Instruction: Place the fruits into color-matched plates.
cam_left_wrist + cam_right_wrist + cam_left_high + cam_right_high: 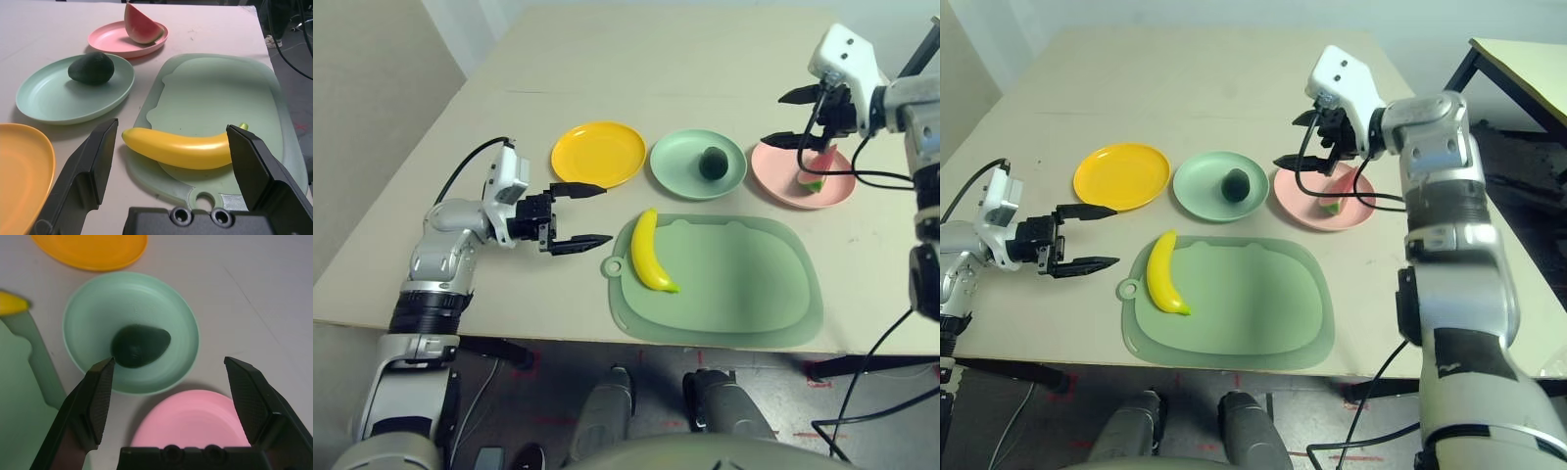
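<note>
One fruit outstanding: banana [650,253] on the mat's [744,284] left edge; left gripper [579,215] wide open beside it; right gripper [1296,140] open, empty; curved body may roll from a shallow pinch.

The right gripper [800,117] hides part of the watermelon wedge [815,174]; in the left wrist view the picture's edge cuts off much of the yellow-orange plate [19,166]
</note>
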`<state>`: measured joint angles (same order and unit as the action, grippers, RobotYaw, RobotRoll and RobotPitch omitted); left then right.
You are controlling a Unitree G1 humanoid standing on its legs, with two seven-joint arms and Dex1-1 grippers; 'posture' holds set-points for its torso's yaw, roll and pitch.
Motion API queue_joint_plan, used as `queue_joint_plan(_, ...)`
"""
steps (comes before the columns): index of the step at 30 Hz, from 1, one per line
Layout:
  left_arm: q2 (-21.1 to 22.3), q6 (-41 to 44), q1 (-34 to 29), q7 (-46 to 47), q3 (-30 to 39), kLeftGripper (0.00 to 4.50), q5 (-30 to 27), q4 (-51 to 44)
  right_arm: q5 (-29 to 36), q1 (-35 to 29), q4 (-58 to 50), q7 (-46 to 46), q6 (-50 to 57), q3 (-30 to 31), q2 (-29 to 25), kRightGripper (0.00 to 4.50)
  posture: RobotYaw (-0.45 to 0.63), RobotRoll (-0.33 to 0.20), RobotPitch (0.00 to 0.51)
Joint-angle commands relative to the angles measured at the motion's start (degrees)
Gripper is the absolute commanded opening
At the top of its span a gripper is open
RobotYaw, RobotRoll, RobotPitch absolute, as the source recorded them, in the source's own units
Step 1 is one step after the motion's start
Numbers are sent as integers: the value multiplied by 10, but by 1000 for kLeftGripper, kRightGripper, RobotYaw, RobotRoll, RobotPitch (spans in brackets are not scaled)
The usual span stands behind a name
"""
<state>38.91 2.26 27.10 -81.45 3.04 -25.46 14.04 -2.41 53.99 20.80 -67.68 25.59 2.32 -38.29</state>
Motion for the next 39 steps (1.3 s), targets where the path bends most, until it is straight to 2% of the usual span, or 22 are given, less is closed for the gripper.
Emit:
queue_joint_plan(1, 3, 6, -5, -2, -1, 4500, -2, -10, 78, -80, -155, 29, 99, -45, 23, 4471, -30, 0, 121)
queue_joint_plan(6, 3, 11, -4, -3, -1, 4500, -3, -13, 180, -185, -335, 38, 151, -79, 37, 4471, -38, 0, 119)
queue_joint_plan(9, 4, 12, -1, -5, -1, 4500, -2, -11, 226, -202, -397, 43, 161, -84, 30, 4471, -43, 0, 118)
queue_joint_plan(14, 3, 12, 4, -6, -2, 4500, -2, -9, 316, -225, -485, 72, 248, -107, 5, 4471, -40, 0, 118)
queue_joint_plan(16, 4, 13, 0, -6, 0, 4500, -3, -12, 340, -262, -526, 69, 273, -120, -32, 4471, -34, 0, 125)
queue_joint_plan(20, 6, 16, -11, -8, 3, 4500, -8, -20, 352, -339, -552, 45, 288, -152, -148, 4471, -40, 0, 128)
queue_joint_plan(22, 3, 14, -12, -7, 2, 4500, -8, -18, 370, -360, -539, 52, 285, -186, -160, 4471, -39, 0, 126)
queue_joint_plan(26, -5, 11, -8, -6, 0, 4500, -8, -15, 402, -406, -520, 72, 241, -260, -122, 4471, -43, 0, 120)
queue_joint_plan(31, -7, 9, -1, -9, 0, 4500, -7, -7, 422, -519, -528, 68, 163, -327, -65, 4471, -54, 0, 117)
queue_joint_plan(35, -12, 9, 8, -10, -4, 4500, -5, 1, 398, -597, -532, 58, 68, -304, -17, 4471, -62, 0, 116)
queue_joint_plan(39, -17, 8, 14, -10, -7, 4500, -1, 6, 352, -629, -502, 46, -35, -250, 12, 4471, -57, 0, 115)
